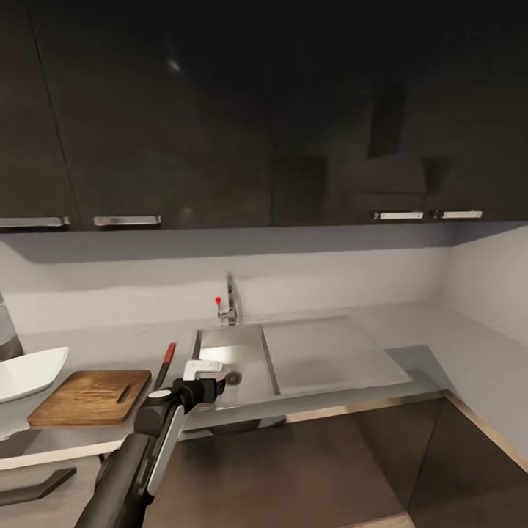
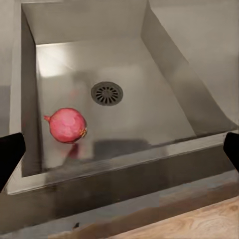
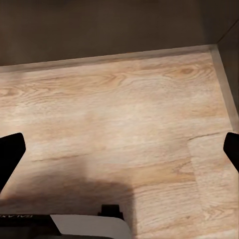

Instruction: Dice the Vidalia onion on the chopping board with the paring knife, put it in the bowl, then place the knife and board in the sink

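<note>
We are facing the sink [image 1: 242,359], and we are using it as our landmark. Our left hand [image 1: 213,375] is hanging over the basin's near edge, at the end of the left arm reaching up from below in the head view. In the left wrist view its two dark fingers [image 2: 10,157] are standing wide apart at the picture's edges, released and holding nothing.

The Vidalia onion [image 2: 66,125] is lying on the basin floor, close to one side wall and a little apart from the round drain [image 2: 106,93]. It is touching neither finger.

The tap [image 1: 229,302] with its red knob is standing at the far rim of the sink. The paring knife [image 1: 166,361] is lying on the desk [image 1: 110,345] just beside the sink's left rim, its reddish handle pointing away from us. The chopping board [image 1: 92,397] is lying flat just left of the knife, handle slot toward the sink. Farther left of the sink, the bowl [image 1: 28,372] is sitting at the picture's edge, beside the board.

Our right hand [image 3: 119,154] is looking down at a pale wooden floor [image 3: 114,114], its fingers [image 3: 10,158] also spread wide and released, nothing between them.
</note>
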{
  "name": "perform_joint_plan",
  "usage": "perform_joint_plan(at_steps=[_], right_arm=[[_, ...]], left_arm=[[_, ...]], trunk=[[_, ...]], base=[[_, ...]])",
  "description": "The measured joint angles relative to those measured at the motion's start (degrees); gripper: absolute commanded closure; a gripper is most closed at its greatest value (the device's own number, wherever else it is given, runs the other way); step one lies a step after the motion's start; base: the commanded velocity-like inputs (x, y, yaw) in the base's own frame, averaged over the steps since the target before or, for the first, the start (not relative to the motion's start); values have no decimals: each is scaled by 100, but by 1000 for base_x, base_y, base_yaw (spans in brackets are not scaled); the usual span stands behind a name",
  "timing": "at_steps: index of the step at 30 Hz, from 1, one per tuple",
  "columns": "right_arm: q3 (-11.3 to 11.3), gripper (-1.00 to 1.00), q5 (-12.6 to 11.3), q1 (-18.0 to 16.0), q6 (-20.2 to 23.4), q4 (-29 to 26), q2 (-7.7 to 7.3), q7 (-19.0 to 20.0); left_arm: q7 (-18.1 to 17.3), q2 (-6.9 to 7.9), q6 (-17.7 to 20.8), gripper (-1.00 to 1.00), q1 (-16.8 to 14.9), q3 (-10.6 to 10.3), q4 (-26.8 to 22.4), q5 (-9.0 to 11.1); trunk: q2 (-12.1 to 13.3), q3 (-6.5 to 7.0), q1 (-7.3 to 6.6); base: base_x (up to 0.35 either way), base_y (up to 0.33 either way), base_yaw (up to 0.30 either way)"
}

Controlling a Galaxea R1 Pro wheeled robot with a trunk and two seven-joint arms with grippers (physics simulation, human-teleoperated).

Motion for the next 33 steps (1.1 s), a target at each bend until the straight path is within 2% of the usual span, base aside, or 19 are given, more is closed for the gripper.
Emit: perform_joint_plan(at_steps=[11, 26, 33], right_arm=[[0, -100, 0, 0, 0, 0, 4, 0], [0, -100, 0, 0, 0, 2, 5, 0], [0, -100, 0, 0, 0, 8, 5, 0]], left_arm=[[-7, -1, -25, -100, 2, 2, 589, -3], [34, -47, -26, -100, 0, -26, 1245, -27], [237, -63, -19, -100, -55, -19, 1463, -26]], trunk=[[1, 0, 1], [1, 0, 3], [1, 1, 3]], base=[[323, 0, 0], [27, 0, 0], [0, 0, 0]])
